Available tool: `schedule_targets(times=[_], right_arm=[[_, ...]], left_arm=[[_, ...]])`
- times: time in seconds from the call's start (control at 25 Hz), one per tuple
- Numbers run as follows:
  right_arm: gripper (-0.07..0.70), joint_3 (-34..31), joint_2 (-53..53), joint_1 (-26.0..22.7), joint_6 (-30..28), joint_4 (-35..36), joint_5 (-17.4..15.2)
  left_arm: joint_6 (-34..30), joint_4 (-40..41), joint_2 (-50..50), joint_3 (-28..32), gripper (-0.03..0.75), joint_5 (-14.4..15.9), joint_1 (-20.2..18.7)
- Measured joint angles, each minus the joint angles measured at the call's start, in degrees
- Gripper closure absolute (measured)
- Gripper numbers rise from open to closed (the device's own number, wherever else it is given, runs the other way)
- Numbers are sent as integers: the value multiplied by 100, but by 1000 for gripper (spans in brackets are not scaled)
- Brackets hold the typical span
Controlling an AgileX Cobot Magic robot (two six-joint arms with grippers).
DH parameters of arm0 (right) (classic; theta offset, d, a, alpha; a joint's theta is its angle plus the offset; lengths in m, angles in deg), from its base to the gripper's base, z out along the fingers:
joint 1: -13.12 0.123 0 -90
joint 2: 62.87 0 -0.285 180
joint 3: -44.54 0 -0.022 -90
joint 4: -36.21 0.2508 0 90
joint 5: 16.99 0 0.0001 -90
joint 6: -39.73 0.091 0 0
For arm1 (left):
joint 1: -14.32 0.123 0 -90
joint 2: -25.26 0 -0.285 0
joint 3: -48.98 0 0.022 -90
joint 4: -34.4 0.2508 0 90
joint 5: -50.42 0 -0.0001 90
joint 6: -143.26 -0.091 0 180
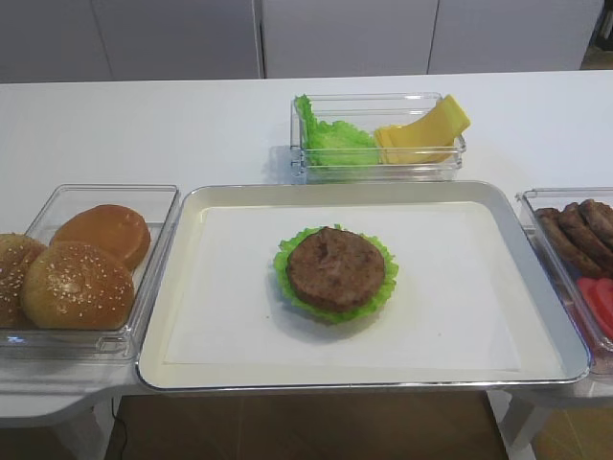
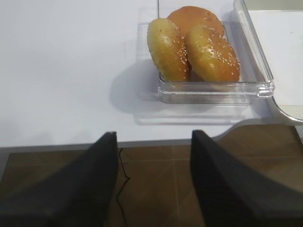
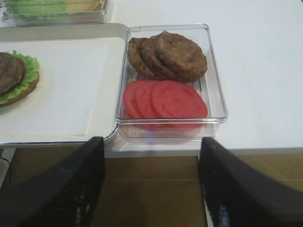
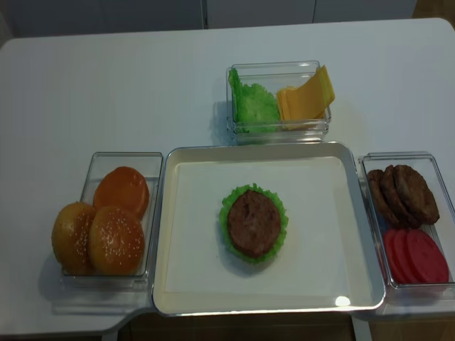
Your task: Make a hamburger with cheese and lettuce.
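Note:
The hamburger (image 1: 335, 271) (image 4: 254, 223) sits in the middle of the metal tray (image 1: 239, 192): a brown patty on a frilly green leaf, with a bun edge showing under it in the right wrist view (image 3: 14, 78). The cheese (image 1: 421, 136) (image 4: 306, 96) and spare lettuce (image 1: 330, 139) (image 4: 252, 105) share a clear box behind the tray. My right gripper (image 3: 151, 189) hangs open above table height, just off the front edge, before the patty box. My left gripper (image 2: 154, 182) is open too, off the table edge in front of the buns. Neither shows in the high views.
A clear box at the left holds sesame buns (image 1: 77, 283) (image 2: 189, 47). A clear box (image 3: 215, 94) at the right holds brown patties (image 3: 170, 54) (image 4: 405, 193) and red tomato slices (image 3: 165, 99) (image 4: 416, 256). Both boxes flank the tray closely.

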Motion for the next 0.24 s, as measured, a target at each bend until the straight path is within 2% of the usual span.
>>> schedule_targets(times=[0.24], right_arm=[[164,0,0,0,0,0,0]], left_arm=[[0,0,0,0,346,0,0]])
